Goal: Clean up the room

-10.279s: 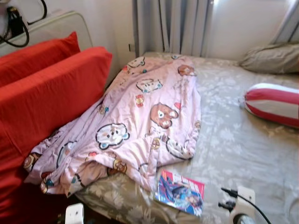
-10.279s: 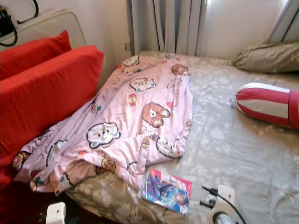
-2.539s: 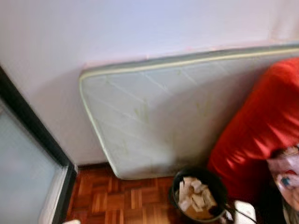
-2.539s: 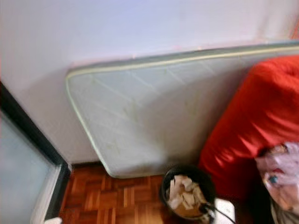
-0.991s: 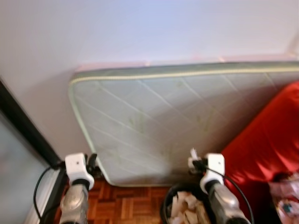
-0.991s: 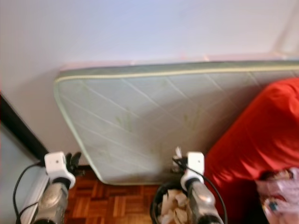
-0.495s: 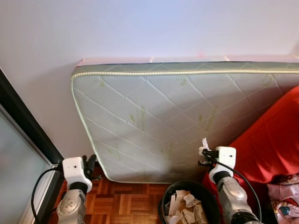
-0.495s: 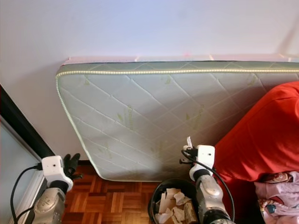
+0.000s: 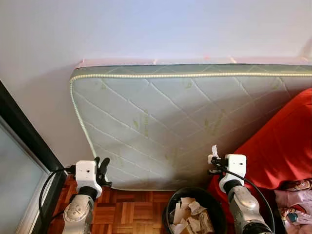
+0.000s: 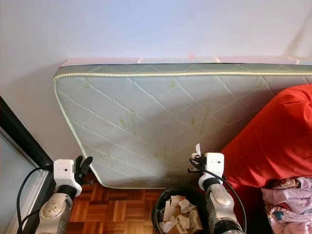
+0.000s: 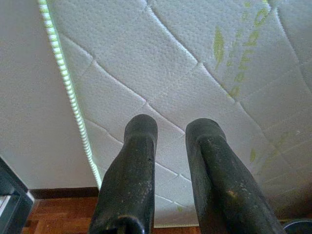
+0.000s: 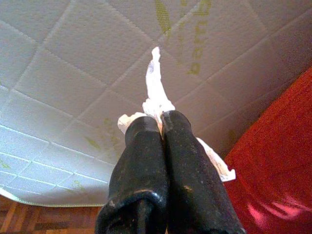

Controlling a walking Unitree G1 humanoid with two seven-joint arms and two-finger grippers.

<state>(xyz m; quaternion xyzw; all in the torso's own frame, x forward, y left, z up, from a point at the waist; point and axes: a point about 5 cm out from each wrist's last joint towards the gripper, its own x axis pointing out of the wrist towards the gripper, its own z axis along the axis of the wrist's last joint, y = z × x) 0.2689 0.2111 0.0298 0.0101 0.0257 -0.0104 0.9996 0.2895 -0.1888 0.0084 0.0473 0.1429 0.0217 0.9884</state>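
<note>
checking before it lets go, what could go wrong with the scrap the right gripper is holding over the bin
1. The right gripper, shut on the white crumpled paper scrap, looks nearer the rear rim of the round black waste bin than its middle, so the scrap may fall behind it, against the quilted pale green mattress.
2. The bin is only partly filled with paper, but a light scrap could drift off onto the wooden parquet floor.

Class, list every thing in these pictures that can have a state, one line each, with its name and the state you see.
Right gripper: shut on a scrap of white paper, raised above the bin.
Left gripper: open, holding nothing, raised in front of the mattress.
Black bin: open at the top, partly filled with crumpled paper.
Mattress: standing on its edge, leaning against the wall.
Red cushion: propped against the mattress.
</note>
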